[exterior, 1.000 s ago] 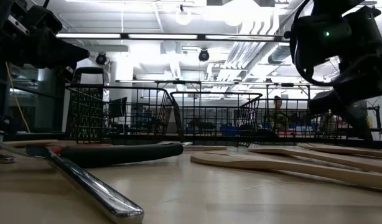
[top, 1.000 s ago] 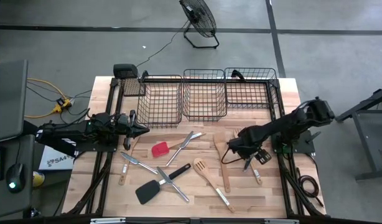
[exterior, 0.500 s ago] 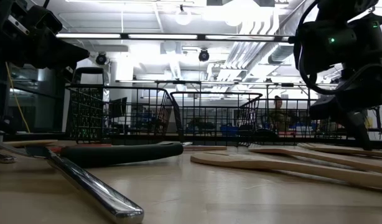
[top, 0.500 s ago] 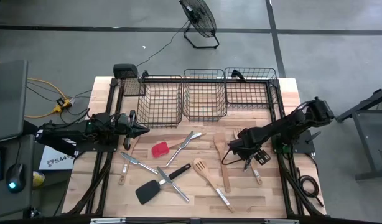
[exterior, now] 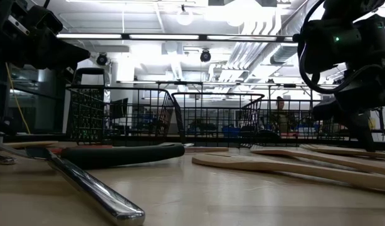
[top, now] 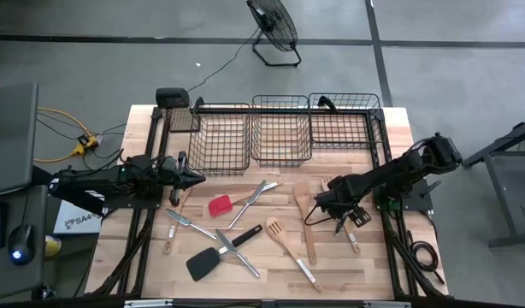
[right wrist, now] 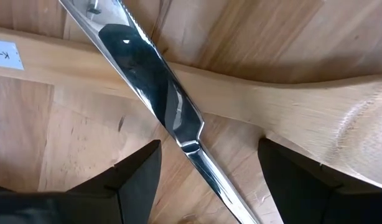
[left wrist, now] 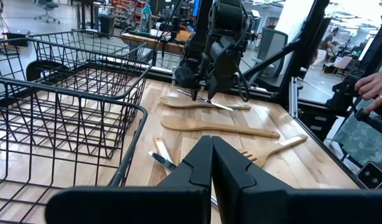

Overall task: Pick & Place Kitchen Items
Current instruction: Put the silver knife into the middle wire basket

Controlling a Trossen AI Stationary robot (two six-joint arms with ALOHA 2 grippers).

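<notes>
Fingers of the right gripper (top: 321,208) stand apart, one on each side of a silver knife (right wrist: 155,87) that lies slanted across the handle of a wooden fork (right wrist: 290,118). In the right wrist view the two dark fingers (right wrist: 132,180) are low over the table, and nothing is held between them. From above, this gripper is at the right part of the wooden table (top: 365,265), just beside a long wooden spatula (top: 305,224).

Fingers of the left gripper (top: 194,177) are pressed together and hold nothing. This arm waits at the left edge of the table, in front of the left one of three black wire baskets (top: 221,139).

The other utensils lie loose on the table between the two arms. A red-headed spatula (top: 220,205) is near the middle, with silver cutlery (top: 256,193) just beside it. A black turner (top: 204,263) lies closer to the front edge, crossed by a silver piece (top: 238,253). A slotted wooden turner (top: 276,229) lies to the right of it. All three baskets look empty from above.

In the left wrist view a person's hand (left wrist: 372,84) shows beyond the table.
</notes>
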